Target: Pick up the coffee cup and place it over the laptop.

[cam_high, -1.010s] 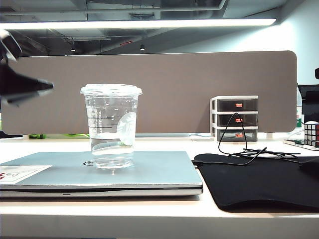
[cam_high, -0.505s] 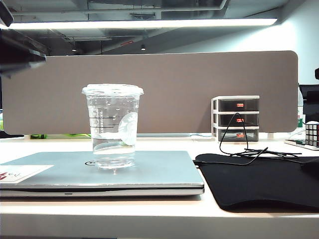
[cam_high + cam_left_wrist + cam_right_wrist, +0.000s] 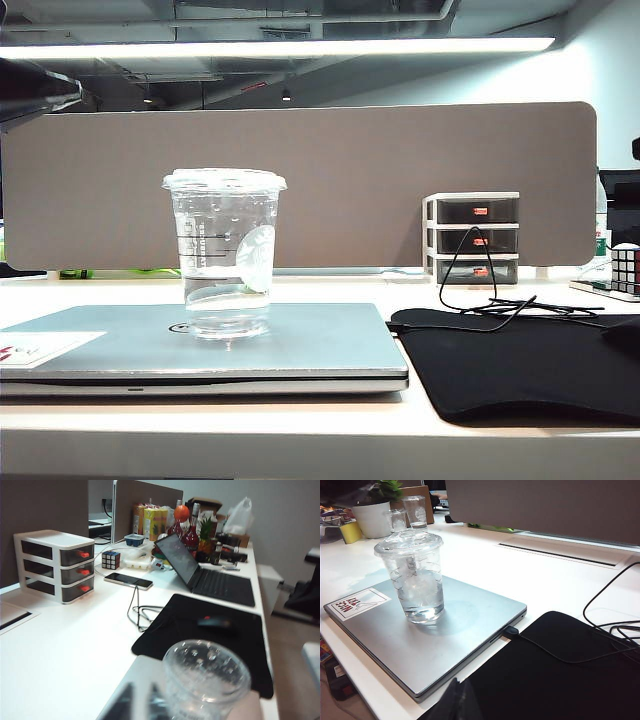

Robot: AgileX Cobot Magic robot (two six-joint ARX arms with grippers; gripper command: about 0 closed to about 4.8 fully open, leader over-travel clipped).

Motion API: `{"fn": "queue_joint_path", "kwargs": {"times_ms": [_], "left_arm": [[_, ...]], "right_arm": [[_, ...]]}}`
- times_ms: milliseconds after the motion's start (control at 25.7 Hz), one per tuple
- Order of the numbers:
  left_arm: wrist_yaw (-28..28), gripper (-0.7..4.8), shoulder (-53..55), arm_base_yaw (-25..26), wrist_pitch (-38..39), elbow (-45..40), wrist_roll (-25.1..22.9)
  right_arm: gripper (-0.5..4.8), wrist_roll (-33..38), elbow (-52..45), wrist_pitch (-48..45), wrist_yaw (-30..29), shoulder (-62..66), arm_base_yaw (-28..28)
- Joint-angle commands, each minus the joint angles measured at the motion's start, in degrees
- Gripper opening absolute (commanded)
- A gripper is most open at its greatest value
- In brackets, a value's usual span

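The coffee cup (image 3: 224, 250), clear with a flat lid and some water in it, stands upright on the closed silver laptop (image 3: 300, 345) and nothing touches it. My left gripper (image 3: 35, 95) is a dark shape high at the far left of the exterior view, well above and to the side of the cup. In the left wrist view its blurred dark fingertips (image 3: 125, 705) stand a little apart, with the bare laptop showing between them and the cup lid (image 3: 206, 680) beside them. My right gripper (image 3: 462, 700) hangs shut over the black mat, close to the laptop's (image 3: 460, 630) near corner and apart from the cup (image 3: 414, 575).
A black mat (image 3: 520, 365) with a dark mouse (image 3: 215, 622) lies right of the laptop, and a black cable (image 3: 480, 290) loops over it. A small white drawer unit (image 3: 471, 238) and a Rubik's cube (image 3: 625, 268) stand at the back right, before a brown partition (image 3: 400, 180).
My left gripper has risen and drawn back to the left, nearly out of the exterior view, and its fingers have parted slightly. The cup has stayed put on the laptop.
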State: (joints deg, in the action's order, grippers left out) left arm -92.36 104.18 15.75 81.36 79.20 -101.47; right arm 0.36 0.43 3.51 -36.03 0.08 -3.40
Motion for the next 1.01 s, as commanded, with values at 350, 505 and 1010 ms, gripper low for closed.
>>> {"fn": "queue_joint_path", "kwargs": {"times_ms": [350,505,1010], "left_arm": [[10.3,0.61,-0.6,0.1,-21.9,4.9,-1.6],[18.1,0.61,-0.6,0.1,-35.4,4.7,10.3],[45.8,0.61,-2.0,0.1,-61.5,3.1,72.1]], "right_arm": [[-0.05,0.0,-0.3,-0.7,0.0,0.0,0.0],[-0.05,0.0,-0.3,-0.7,0.0,0.0,0.0],[-0.05,0.0,-0.3,-0.7,0.0,0.0,0.0]]}}
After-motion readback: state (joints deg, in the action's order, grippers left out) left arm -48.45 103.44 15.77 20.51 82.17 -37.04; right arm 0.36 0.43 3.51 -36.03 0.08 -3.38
